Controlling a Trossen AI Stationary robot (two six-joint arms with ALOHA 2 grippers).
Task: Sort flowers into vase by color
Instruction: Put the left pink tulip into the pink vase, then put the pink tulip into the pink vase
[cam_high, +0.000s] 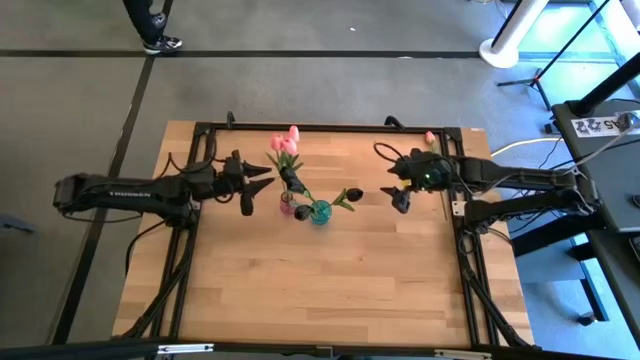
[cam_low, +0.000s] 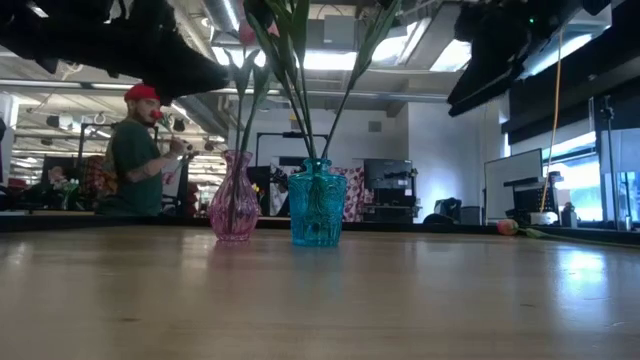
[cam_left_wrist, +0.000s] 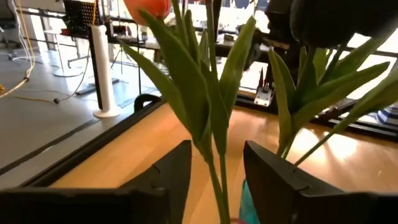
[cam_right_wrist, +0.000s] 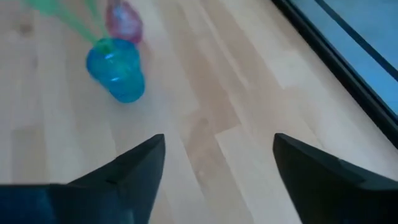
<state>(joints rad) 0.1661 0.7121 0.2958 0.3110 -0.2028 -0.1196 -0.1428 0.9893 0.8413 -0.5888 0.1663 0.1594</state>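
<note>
While its fingers (cam_left_wrist: 267, 171) stand parted around a green tulip stem (cam_left_wrist: 214, 180), the left gripper (cam_high: 258, 187) hovers left of centre in the high view, beside the two vases. It appears to be letting go of a pink tulip (cam_high: 284, 146) just set in the pink vase (cam_low: 233, 212). To finish the release well, the jaws should probably open a little more and draw back along the stem's line, so that no finger catches a leaf and tips the vase.

At centre of the low view, the pink vase stands upright, a clear gap away from the turquoise vase (cam_low: 317, 215) on its right. Green stems rise from both, spreading outward. From above, pink heads fan toward the upper centre of the frame over the pink vase (cam_high: 288, 207). A dark-headed tulip (cam_high: 352, 194) leans right out of the turquoise vase (cam_high: 320, 212).

Right of centre in the high view, the right gripper (cam_high: 396, 184) hangs above bare wood with fingers spread wide and empty.

Farther off, one more pink tulip (cam_high: 430, 137) lies at the table's (cam_high: 330, 290) upper right edge, not yet sorted.

Beyond the table in the low view, a person in a red cap (cam_low: 140, 150) stands at left.
</note>
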